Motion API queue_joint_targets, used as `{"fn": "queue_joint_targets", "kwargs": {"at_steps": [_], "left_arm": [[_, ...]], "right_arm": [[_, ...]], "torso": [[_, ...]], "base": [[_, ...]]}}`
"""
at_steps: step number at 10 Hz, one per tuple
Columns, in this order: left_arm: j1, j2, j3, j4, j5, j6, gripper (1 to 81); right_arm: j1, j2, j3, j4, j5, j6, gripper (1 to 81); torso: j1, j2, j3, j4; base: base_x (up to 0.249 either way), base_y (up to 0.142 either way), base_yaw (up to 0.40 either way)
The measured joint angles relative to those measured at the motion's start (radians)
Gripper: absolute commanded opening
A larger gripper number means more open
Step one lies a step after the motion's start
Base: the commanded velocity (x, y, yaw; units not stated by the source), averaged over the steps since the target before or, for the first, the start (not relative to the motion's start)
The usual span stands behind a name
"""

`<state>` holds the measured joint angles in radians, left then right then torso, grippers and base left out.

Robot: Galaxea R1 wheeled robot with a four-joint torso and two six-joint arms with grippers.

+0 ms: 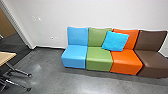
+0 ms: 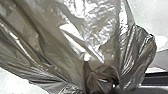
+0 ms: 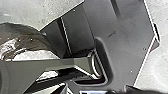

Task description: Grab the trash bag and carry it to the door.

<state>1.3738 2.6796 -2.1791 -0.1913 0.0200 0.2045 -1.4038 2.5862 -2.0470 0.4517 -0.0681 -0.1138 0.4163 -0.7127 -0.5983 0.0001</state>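
Blue seat (image 1: 74,56), green seat (image 1: 99,58), orange seat (image 1: 126,59) and brown seat (image 1: 153,61) stand side by side against the far wall (image 1: 100,12) in the head view, a bright blue cushion (image 1: 115,41) propped over the green and orange ones. A wheeled table (image 1: 7,57) stands at the left; farther off on that side is what looks like an opening (image 1: 13,42). Whether it leads to the door wanted, I can't tell.

In the left wrist view, the trash bag (image 2: 75,37) hangs close before the wrist, pale grey and glossy, its plastic bunched into a gathered neck (image 2: 101,77). I judge the pick-up done and the bag borne by the left tool, though whether that tool is clamped on it I cannot tell.

The right wrist view has the bag beside the robot's dark plate (image 3: 125,50). The right tool's state I cannot tell either. Reaching the door and handing the load over to that spot seem left.
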Motion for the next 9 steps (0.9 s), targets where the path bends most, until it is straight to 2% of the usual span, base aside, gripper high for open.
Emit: {"fn": "queue_joint_targets", "kwargs": {"at_steps": [2, 4, 9], "left_arm": [[0.011, 0.035, -0.041, 0.000, 0.001, 0.000, 1.0], [0.025, 0.041, -0.058, 0.000, 0.001, 0.001, 1.0], [0.040, 0.119, -0.203, 0.000, 0.006, 0.001, 1.0]], "right_arm": [[-0.010, 0.033, -0.055, -0.004, 0.002, -0.003, 81.1], [-0.029, 0.057, -0.058, -0.008, 0.000, -0.010, 81.1], [-0.037, 0.108, -0.149, -0.024, -0.003, -0.010, 81.1]], "torso": [[-0.046, 0.069, 0.050, 0.000], [-0.092, 0.139, 0.101, 0.000], [-0.205, 0.310, 0.228, 0.000]], "base": [[0.000, 0.000, 0.000], [0.000, 0.000, 0.000], [0.000, 0.000, 0.000]]}}
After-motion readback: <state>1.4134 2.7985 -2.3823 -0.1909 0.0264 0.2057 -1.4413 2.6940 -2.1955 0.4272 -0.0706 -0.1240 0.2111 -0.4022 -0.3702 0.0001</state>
